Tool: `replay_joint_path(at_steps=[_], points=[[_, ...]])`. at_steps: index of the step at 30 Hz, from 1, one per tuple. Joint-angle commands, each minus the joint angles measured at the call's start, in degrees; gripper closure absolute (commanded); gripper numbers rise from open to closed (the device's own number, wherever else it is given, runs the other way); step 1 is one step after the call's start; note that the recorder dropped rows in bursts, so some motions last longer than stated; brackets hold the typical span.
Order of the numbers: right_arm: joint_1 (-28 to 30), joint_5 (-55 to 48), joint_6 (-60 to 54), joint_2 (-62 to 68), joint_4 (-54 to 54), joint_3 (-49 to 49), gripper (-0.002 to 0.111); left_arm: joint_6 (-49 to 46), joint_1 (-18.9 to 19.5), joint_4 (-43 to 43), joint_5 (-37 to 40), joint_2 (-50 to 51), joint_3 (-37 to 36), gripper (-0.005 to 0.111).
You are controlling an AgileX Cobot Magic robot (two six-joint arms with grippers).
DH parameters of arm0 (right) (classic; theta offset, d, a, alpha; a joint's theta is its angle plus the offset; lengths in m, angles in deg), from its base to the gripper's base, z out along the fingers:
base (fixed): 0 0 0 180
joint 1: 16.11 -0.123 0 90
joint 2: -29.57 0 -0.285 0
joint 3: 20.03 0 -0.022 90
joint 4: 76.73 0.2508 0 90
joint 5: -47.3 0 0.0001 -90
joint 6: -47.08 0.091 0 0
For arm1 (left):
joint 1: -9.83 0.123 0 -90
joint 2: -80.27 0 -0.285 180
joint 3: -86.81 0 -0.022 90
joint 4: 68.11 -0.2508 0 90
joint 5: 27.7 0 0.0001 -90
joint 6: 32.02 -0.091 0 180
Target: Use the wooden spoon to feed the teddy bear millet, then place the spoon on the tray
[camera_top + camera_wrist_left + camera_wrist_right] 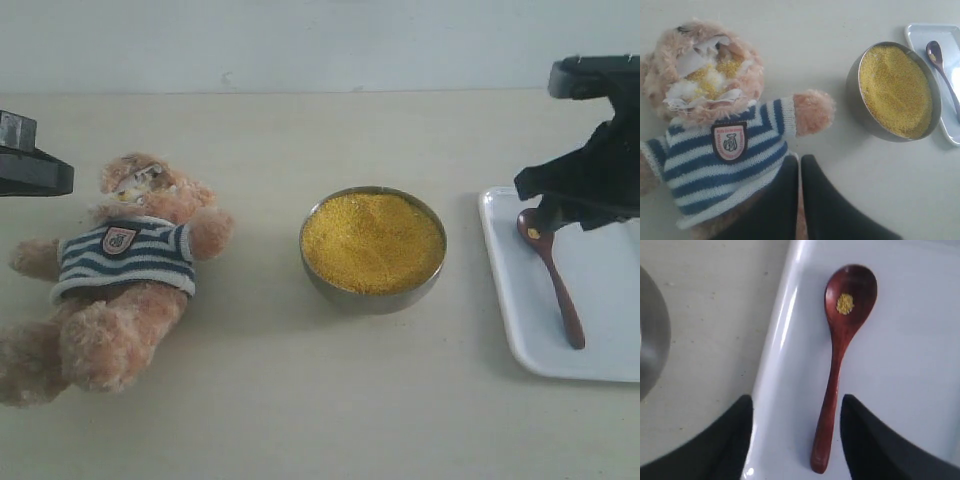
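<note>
The teddy bear (pixel 120 270) lies on its back at the left, with yellow grains on its face (pixel 715 75). The millet (pixel 372 240) fills a round metal bowl (pixel 370 295) in the middle. The wooden spoon (pixel 552 275) lies flat on the white tray (pixel 600 300) at the right, a few grains in its bowl (pixel 845 303). My right gripper (pixel 797 397) hovers open over the spoon's handle (pixel 827 425), its fingers on either side and not touching it. My left gripper (pixel 800 159) is shut and empty, raised beside the bear's head.
The pale tabletop (pixel 300 400) stretches bare in front of the bowl and bear. The tray runs off the right edge of the exterior view. The left arm's black body (pixel 30 170) shows at the far left edge.
</note>
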Motion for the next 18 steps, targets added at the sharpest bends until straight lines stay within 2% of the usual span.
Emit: replay_joint_path(at_steps=[1,7,12,18], points=[[0.11,-0.16,5.6,5.6,-4.46,0.32,0.056,0.45,0.03,-0.14,-0.62,0.05,-0.27,0.103],[0.11,-0.01,6.24,9.28,-6.34,1.17,0.072,0.45,0.03,-0.14,-0.62,0.05,-0.27,0.103],[0.11,5.37,6.39,9.94,-6.58,4.79,0.072,0.45,0.03,0.24,-0.62,0.05,-0.28,0.103],[0.11,7.21,6.8,11.17,-6.58,5.52,0.072,0.45,0.03,0.24,-0.62,0.05,-0.28,0.103]])
